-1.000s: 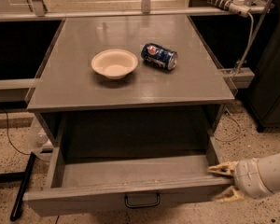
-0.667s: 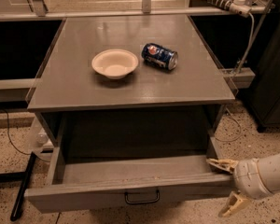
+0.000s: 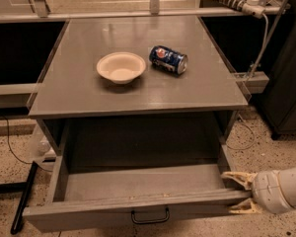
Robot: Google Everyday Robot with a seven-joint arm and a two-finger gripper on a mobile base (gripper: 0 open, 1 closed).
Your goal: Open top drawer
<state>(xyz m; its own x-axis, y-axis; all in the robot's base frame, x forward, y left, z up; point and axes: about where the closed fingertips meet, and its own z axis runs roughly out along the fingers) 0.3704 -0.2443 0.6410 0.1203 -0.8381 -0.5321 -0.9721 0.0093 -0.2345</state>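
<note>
The top drawer (image 3: 138, 189) is pulled far out from under the grey tabletop (image 3: 89, 95), showing its deep grey inside. Its front panel carries a small black loop handle (image 3: 150, 215). My gripper (image 3: 238, 193) comes in from the lower right, at the right end of the drawer's front panel. Its cream fingers (image 3: 235, 177) are spread apart, one over the drawer's right corner and one below the panel's top edge. The two shorter drawers are out of view.
A cream bowl (image 3: 121, 66) and a blue soda can (image 3: 168, 59) lying on its side rest on the tabletop. A black bar (image 3: 23, 196) lies on the speckled floor at the left. A dark cabinet (image 3: 286, 83) stands at the right, with cables beside it.
The fingers spread wider at the drawer's right corner, then came somewhat closer again. The drawer and the things on the tabletop have barely moved.
</note>
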